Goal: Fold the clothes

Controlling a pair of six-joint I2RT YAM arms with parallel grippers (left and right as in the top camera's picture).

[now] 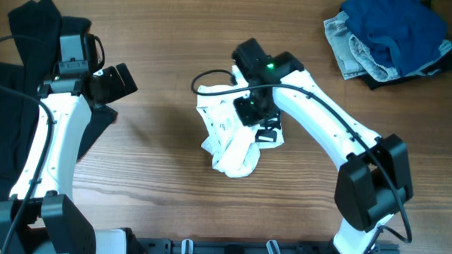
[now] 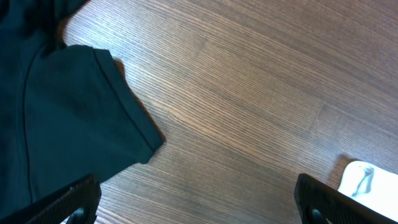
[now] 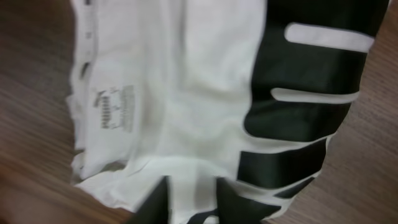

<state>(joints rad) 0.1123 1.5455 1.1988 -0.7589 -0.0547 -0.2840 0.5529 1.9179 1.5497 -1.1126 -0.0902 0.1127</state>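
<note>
Shirt [image 1: 229, 138] seen crumpled at table [image 1: 164, 178] centre, label side up, not yet flattened. Right fingers [image 1: 265, 131] set over its upper edge, likely for spreading; grip cannot be told. Left fingers [image 2: 71, 199] spread wide, empty, held beside dark garment [image 2: 56, 118], likely in readiness.

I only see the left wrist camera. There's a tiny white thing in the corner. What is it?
Observer: A crumpled white shirt with black print, lying under the right gripper.
Operator: Any more clothes?
Observer: Yes, a pile of blue clothes sits far off on the right.
Operator: Is the shirt inside out?
Observer: I cannot say, but the right wrist view shows its neck label.
</note>
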